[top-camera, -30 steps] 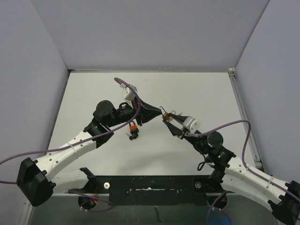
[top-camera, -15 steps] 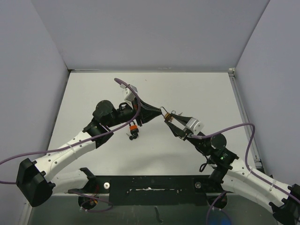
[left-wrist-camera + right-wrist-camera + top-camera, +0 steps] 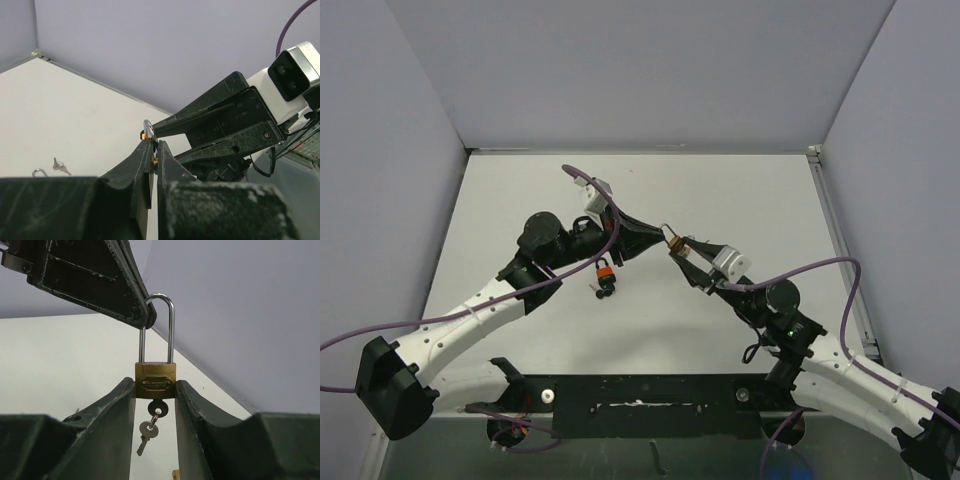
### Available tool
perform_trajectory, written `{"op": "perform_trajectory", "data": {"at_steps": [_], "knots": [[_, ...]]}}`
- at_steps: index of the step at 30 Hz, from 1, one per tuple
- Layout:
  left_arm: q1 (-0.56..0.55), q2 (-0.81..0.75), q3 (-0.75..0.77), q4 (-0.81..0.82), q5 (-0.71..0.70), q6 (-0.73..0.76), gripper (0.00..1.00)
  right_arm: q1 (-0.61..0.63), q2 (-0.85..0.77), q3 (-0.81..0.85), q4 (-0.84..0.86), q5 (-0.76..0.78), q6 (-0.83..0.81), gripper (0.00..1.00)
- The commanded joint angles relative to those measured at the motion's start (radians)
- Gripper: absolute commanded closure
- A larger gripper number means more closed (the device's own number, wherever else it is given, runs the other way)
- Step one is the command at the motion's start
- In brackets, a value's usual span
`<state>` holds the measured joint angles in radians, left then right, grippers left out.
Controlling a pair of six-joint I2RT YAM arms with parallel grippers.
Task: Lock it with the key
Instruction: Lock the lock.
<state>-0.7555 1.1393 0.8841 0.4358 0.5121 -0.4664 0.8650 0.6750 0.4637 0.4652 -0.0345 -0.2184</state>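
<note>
Bright, even light; foreground perhaps soft.

No lettering can be read anywhere. The brass padlock (image 3: 155, 374) bears an oval stamp (image 3: 156, 383) with small reddish marks, too blurred to make out.

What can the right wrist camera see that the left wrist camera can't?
Only the right wrist view shows the padlock face-on, squeezed in the right gripper, with a key in its bottom and a second key dangling. Only the left wrist view shows loose keys lying on the table and the right arm's camera. Both show the silver shackle at the left gripper, and the purple wall.
</note>
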Motion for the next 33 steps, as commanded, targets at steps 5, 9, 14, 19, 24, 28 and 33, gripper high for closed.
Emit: {"op": "perform_trajectory", "data": {"at_steps": [5,9,14,19,24,28,33], "knots": [[-0.005,0.021,-0.001,-0.096,0.013,0.029,1.0,0.019,-0.01,0.176,0.164,-0.069,-0.027,1.0],[-0.005,0.043,-0.008,-0.106,0.03,0.026,1.0,0.019,-0.008,0.216,0.148,-0.079,-0.031,1.0],[-0.02,0.071,-0.026,-0.102,0.043,0.029,1.0,0.019,0.012,0.27,0.13,-0.075,-0.04,1.0],[-0.037,0.09,-0.03,-0.1,0.034,0.032,1.0,0.019,0.048,0.303,0.13,-0.067,-0.051,1.0],[-0.044,0.104,-0.033,-0.101,0.025,0.035,1.0,0.019,0.074,0.314,0.14,-0.069,-0.05,1.0],[-0.047,0.113,-0.042,-0.114,0.0,0.038,1.0,0.019,0.088,0.332,0.135,-0.064,-0.057,1.0],[-0.047,0.126,-0.054,-0.118,-0.024,0.038,1.0,0.019,0.102,0.355,0.143,-0.066,-0.07,1.0]]}}
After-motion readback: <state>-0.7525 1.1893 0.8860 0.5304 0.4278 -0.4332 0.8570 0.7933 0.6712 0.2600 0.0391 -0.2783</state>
